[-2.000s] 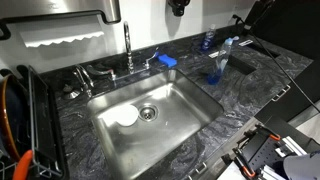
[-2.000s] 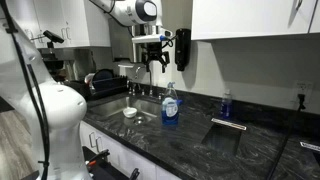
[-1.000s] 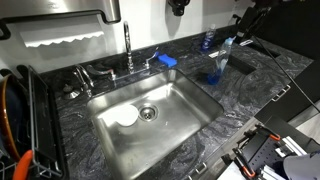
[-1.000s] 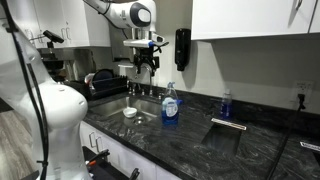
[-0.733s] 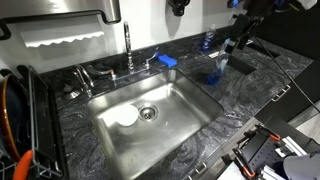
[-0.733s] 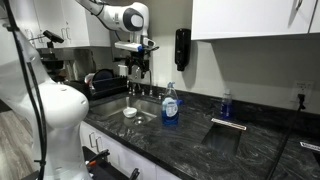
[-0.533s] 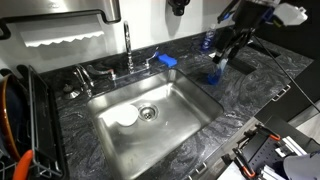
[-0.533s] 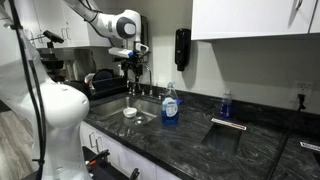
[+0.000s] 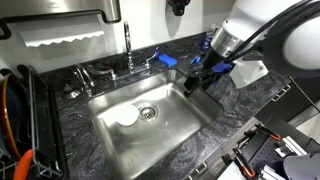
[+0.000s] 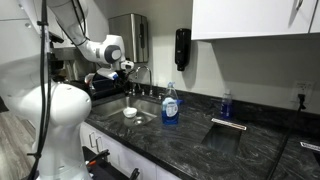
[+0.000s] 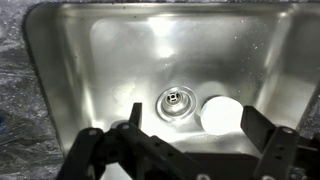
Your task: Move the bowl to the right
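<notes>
In an exterior view the pincer (image 9: 195, 82) hangs over the sink's (image 9: 172, 137) edge, and the bowl (image 9: 124, 117) lies on the basin floor, beyond the drain (image 9: 148, 112) from it. In an exterior view the bowl (image 10: 130, 112) sits lower down than the arm. In the wrist view the jaws stand apart and empty, with the bowl (image 11: 221, 115) ahead, just beside the drain

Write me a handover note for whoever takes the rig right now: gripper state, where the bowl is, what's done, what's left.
Gripper: open, empty, hanging over the sink.
Bowl: upright on the sink floor, close beside the drain strainer, not gripped.
Done: nothing with the bowl yet; the arm is only positioned over the basin.
Left: descend, grip the bowl's rim, shift it to the right, release.
</notes>
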`<action>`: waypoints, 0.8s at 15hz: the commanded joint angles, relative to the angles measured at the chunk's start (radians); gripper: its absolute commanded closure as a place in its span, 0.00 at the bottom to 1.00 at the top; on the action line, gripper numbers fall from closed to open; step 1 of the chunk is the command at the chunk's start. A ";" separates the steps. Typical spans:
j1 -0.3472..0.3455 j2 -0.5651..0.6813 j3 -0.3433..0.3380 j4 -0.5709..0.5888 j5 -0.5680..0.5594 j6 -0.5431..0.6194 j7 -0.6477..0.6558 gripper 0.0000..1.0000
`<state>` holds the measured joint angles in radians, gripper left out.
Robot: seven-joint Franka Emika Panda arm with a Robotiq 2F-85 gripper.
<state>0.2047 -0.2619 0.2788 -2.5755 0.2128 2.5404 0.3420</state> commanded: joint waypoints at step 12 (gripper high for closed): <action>0.015 0.262 -0.014 0.092 -0.039 0.145 -0.022 0.00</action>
<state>0.2074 -0.0144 0.2779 -2.4905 0.1651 2.6668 0.3485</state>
